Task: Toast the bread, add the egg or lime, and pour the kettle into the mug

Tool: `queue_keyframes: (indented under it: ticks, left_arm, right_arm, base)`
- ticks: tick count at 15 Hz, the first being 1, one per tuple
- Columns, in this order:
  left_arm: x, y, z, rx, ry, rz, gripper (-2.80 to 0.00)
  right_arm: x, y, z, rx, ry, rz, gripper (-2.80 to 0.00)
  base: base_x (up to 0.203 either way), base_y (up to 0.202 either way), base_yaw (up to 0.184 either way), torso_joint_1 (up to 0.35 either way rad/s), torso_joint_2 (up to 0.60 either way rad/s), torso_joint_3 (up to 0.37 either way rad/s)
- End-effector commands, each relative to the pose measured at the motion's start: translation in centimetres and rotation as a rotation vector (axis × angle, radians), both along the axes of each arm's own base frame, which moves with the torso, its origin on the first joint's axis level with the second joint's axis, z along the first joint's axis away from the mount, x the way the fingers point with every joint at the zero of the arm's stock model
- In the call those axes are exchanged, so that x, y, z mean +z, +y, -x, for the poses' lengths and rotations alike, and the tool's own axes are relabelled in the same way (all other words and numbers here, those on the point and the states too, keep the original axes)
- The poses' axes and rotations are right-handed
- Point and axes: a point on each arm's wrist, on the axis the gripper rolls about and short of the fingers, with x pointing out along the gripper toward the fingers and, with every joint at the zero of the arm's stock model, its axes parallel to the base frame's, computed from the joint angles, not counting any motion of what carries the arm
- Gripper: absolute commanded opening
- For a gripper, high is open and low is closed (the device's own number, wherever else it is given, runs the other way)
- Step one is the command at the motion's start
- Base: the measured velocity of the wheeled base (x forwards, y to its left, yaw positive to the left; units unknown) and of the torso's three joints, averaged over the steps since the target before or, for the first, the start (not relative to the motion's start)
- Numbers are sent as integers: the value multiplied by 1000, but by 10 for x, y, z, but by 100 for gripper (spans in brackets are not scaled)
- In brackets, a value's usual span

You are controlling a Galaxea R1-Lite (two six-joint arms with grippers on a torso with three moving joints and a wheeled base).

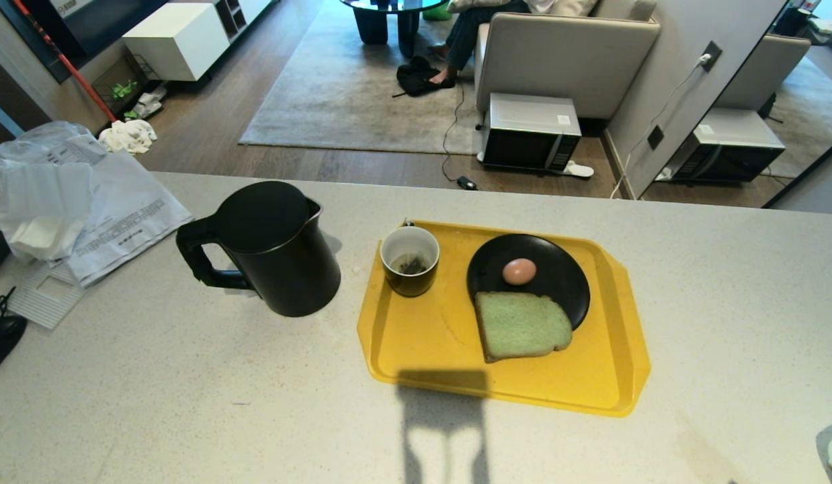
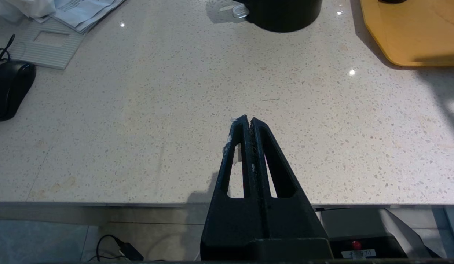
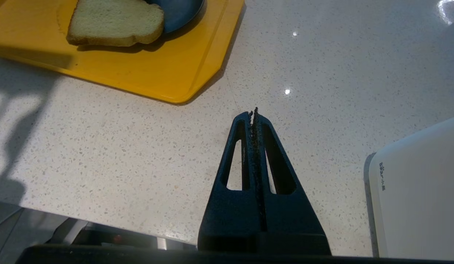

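Head view: the kettle (image 1: 271, 249) sits on the counter (image 1: 154, 376) left of the yellow tray (image 1: 423, 343), which carries the mug (image 1: 410, 260), plus the bread (image 1: 521, 326) half on a black plate (image 1: 557, 269) with an egg (image 1: 519, 271). Left wrist view: left gripper (image 2: 249, 120) pinched closed, empty, over the counter's near edge. Right wrist view: right gripper (image 3: 253, 113) closed too, empty, near the tray corner.

Bright even light, sharp focus, glare specks on counter (image 3: 322, 73), soft robot shadow at near edge
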Motion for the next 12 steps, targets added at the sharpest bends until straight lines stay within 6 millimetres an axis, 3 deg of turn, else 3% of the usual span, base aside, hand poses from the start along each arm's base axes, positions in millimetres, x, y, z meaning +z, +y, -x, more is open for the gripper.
queue_keyframes:
  ticks: [1, 12]
  left_arm:
    - [0, 0, 0, 0, 1, 0, -280]
    - [0, 0, 0, 0, 1, 0, -280]
  right_arm:
    - [0, 0, 0, 1, 2, 1, -280]
    - [0, 0, 0, 0, 0, 4, -280]
  base:
    - [0, 0, 0, 0, 0, 0]
    - [0, 0, 0, 0, 0, 0]
